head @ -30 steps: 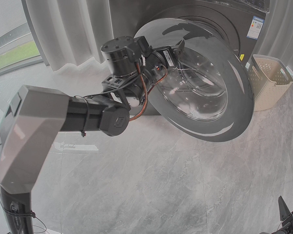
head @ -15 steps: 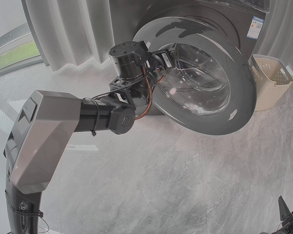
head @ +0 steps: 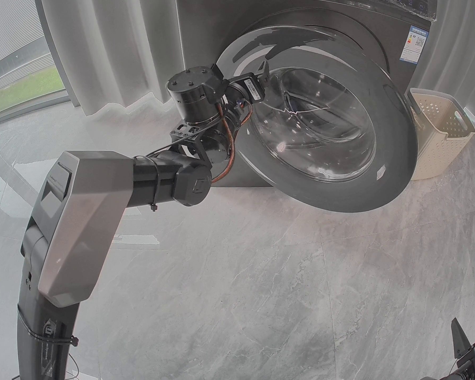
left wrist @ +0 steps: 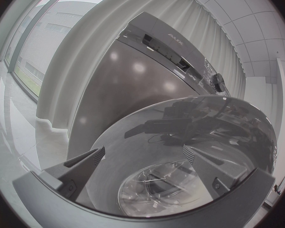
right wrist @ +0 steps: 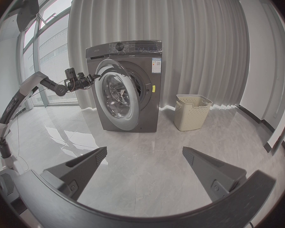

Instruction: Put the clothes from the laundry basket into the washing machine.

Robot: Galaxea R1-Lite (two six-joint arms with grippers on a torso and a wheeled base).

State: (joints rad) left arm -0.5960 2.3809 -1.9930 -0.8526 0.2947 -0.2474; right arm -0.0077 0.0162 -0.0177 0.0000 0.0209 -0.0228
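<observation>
Working the half-open round glass door (head: 327,186) of the grey washing machine (head: 221,22): left gripper (left wrist: 144,151), jaws spread empty, at its rim; beige perforated laundry basket (head: 438,143) stands beside the machine. Next: draw back from the door, probably.

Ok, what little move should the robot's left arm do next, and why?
Probably draw back from the round grey glass-windowed door of the dark grey washing machine. The open left gripper sits at its edge, the door stands ajar, and the beige plastic laundry basket looks empty.
</observation>
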